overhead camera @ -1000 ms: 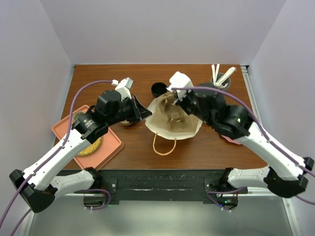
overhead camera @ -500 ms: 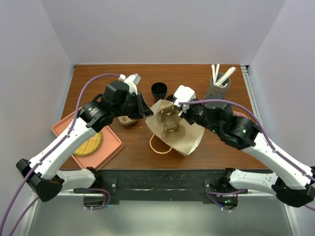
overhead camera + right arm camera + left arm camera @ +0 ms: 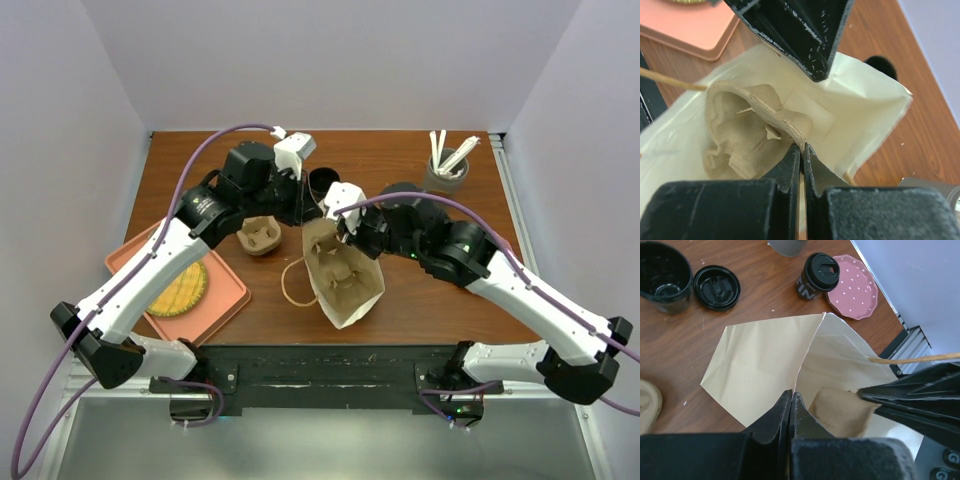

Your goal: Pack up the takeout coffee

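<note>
Wooden table (image 3: 400, 150), takeout coffee (image 3: 816, 282) hidden overhead

One paper bag (image 3: 343, 285) lies near the middle of the table. There are two moulded pulp cup carriers: one inside the bag (image 3: 740, 135) and one on the table to its left (image 3: 260, 237). There are two black cups: the lidded takeout coffee (image 3: 819, 275) and a lidless cup (image 3: 662, 272), plus one loose black lid (image 3: 716, 286). One pink dotted plate (image 3: 855, 290) lies beside the coffee. One salmon tray (image 3: 228, 292) at near left carries one round yellow disc (image 3: 182, 290). One grey holder (image 3: 440, 180) at far right has several white sticks (image 3: 452, 155); their exact number is unclear.
</note>
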